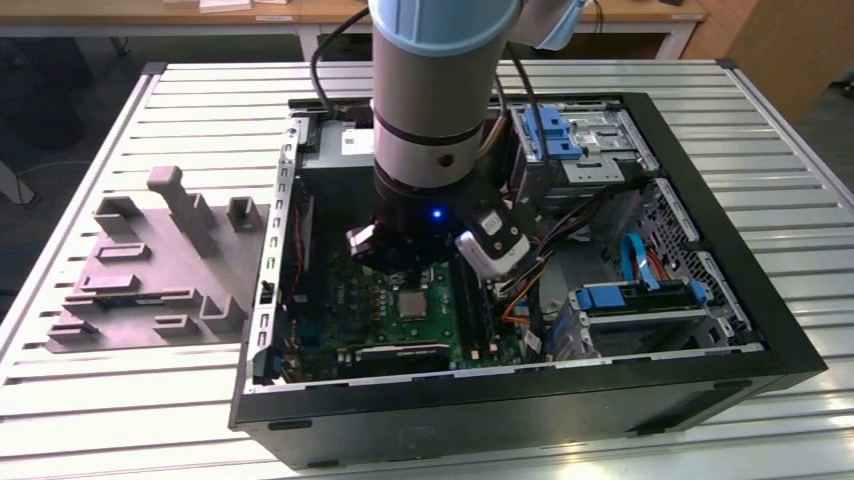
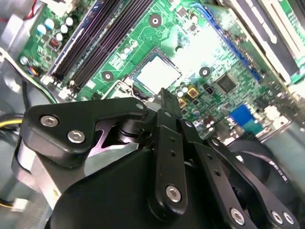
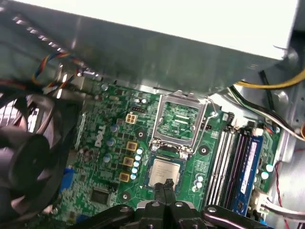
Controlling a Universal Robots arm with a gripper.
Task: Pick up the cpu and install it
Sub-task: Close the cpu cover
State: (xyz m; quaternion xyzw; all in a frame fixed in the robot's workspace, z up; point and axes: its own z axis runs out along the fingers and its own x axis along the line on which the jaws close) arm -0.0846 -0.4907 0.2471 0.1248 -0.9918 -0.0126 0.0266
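One slatted metal table point(image 1: 120, 420) carries everything, with pale wooden desks point(image 1: 200, 12) along the far side of the room and dark floor around it. At the exterior view's left, a grey fixture plate point(image 1: 147, 285) with raised blocks lies flat on the slats, just beside the case.

In the middle an open black computer case point(image 1: 534, 415) lies on its side with its green motherboard point(image 1: 354, 300) facing up. The robot arm point(image 1: 427, 100) reaches straight down into it, next to the grey power supply point(image 1: 340, 150). The cpu point(image 1: 414, 303) sits flat in its socket on the board, silvery top up, as both wrist views show.

The gripper point(image 3: 167, 183) hangs just over the chip's edge, its fingers point(image 2: 164, 102) pressed together with nothing between them; whether the tips touch the chip I cannot tell. The hinged socket frame point(image 3: 178, 119) stands open, tilted up on the power-supply side of the chip. A black fan point(image 3: 28, 162) lies to one side of the socket and the memory slots point(image 3: 233, 157) to the other.

Toward the exterior view's right sit drive bays with blue clips point(image 1: 567, 130) and a blue-fronted drive cage point(image 1: 634, 300).
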